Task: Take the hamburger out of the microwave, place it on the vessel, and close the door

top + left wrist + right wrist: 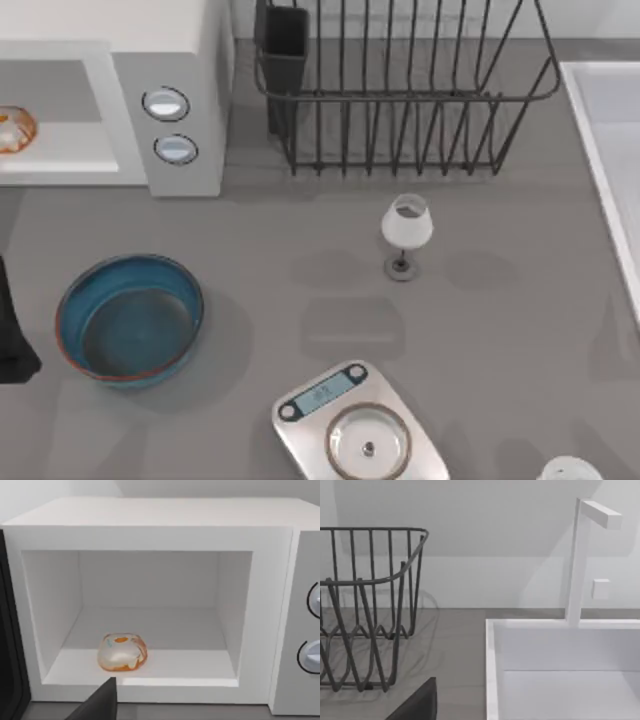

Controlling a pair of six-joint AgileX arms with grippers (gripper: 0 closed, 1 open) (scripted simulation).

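Observation:
The microwave (185, 60) stands at the table's back left with its cavity (150, 605) open. On the cavity floor, near the front, lies the hamburger (122, 651), a small whitish lump with orange patches; it also shows at the top view's left edge (12, 128). The door (9, 645) is swung open, its dark inner face beside the cavity. The vessel (130, 318), a blue bowl with a reddish rim, sits empty in front of the microwave. My left gripper (97, 705) hovers in front of the cavity, apart from the hamburger; the left arm (12, 335) is left of the bowl. My right gripper (417, 705) is parked near the sink.
A dark wire dish rack (400, 90) stands at the back centre. A small white glass (406, 228) is mid-table. A steel scale (355, 430) lies at the front. A white sink (560, 670) with a tap (580, 555) runs along the right side.

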